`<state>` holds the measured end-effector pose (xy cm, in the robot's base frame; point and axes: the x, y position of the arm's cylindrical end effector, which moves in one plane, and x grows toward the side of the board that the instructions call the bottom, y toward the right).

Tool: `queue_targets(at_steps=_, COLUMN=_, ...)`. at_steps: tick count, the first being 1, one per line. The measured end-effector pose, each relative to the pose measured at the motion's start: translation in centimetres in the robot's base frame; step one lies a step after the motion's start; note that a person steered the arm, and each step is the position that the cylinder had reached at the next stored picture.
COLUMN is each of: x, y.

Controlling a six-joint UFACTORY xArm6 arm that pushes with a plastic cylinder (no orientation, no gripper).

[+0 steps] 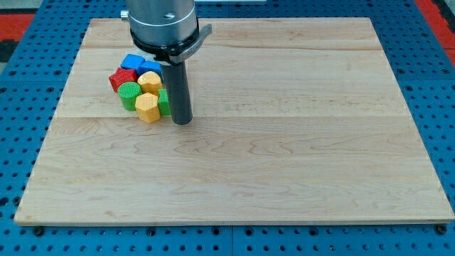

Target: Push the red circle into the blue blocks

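Note:
The blocks sit in one tight cluster at the board's upper left. Two blue blocks (131, 62) (151, 67) are at the cluster's top. A red block (119, 78) touches the left blue block from below-left; its exact shape is hard to make out. A green round block (129, 94), a yellow block (149, 82) and a yellow hexagon (148, 107) lie below the blue ones. Another green block (163, 102) is partly hidden behind my rod. My tip (183, 122) rests on the board at the cluster's lower right, beside that green block and the yellow hexagon.
The wooden board (284, 142) lies on a blue perforated table (441, 107). The arm's grey wrist housing (162, 25) hangs over the top of the cluster and hides the board behind it.

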<state>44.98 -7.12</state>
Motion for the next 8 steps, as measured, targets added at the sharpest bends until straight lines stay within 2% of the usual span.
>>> queue_targets(at_steps=1, x=-2.8, y=7.3)
queue_targets(at_steps=2, x=-9.3, y=6.5)
queue_targets(at_steps=3, x=-10.2, y=-2.3)
queue_targets(at_steps=4, x=-10.5, y=-4.7)
queue_targets(at_steps=5, x=-14.3, y=-2.5)
queue_targets(at_steps=6, x=-10.7, y=-6.5)
queue_targets(at_steps=7, x=-8.5, y=-6.6)
queue_targets(at_steps=8, x=-11.8, y=-1.5)
